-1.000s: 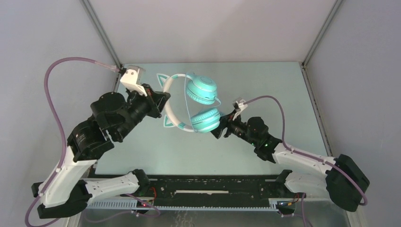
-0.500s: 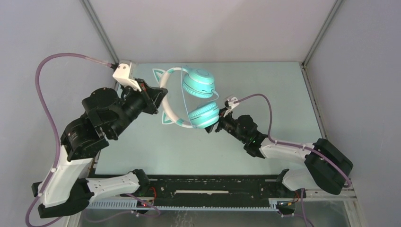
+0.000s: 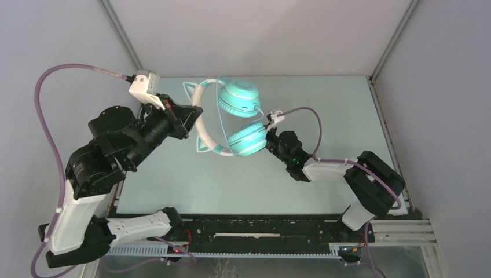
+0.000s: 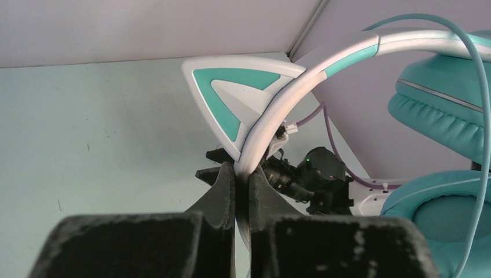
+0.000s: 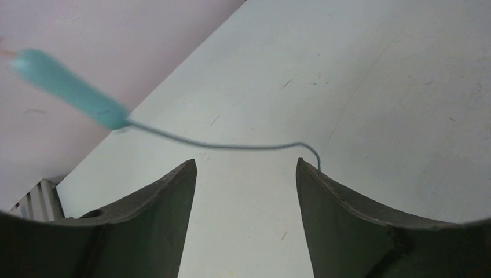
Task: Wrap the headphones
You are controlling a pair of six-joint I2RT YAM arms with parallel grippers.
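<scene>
While the left jaws pinch the headband, headphones sit upper-centre of frame; cable runs crosswise just ahead of wide-open right jaws (farther arm)

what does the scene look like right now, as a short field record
headphones: held by the left arm, ear cups folded toward each other
left pincer: shut on the white headband, just below a cat ear
right pincer: open, gripping nothing
cable: loose, running across ahead of the right pincer's gap
</scene>
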